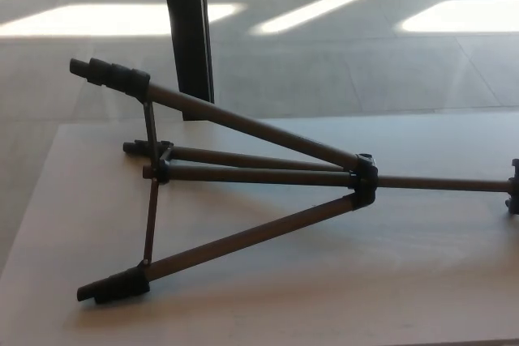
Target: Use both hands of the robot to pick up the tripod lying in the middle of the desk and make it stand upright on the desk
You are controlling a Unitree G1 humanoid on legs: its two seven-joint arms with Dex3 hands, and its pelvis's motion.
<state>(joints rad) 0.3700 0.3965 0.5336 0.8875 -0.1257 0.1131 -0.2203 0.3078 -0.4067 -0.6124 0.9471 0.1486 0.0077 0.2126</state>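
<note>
A dark tripod (259, 174) lies on its side on the pale wooden desk (422, 265), legs spread toward the left. One leg rises to a black foot (109, 75) at upper left, another runs down to a foot (113, 286) near the desk's front left. The third leg lies between them, joined by thin braces. All legs meet at a black collar (364, 178). From there the centre column (446, 184) runs right to the head (513, 188), cut by the picture's edge. Neither of my hands shows.
A black post (188, 34) stands on the floor just behind the desk's far edge, behind the raised leg. The desk's left edge runs close to the tripod's feet. Sunlit grey floor lies beyond.
</note>
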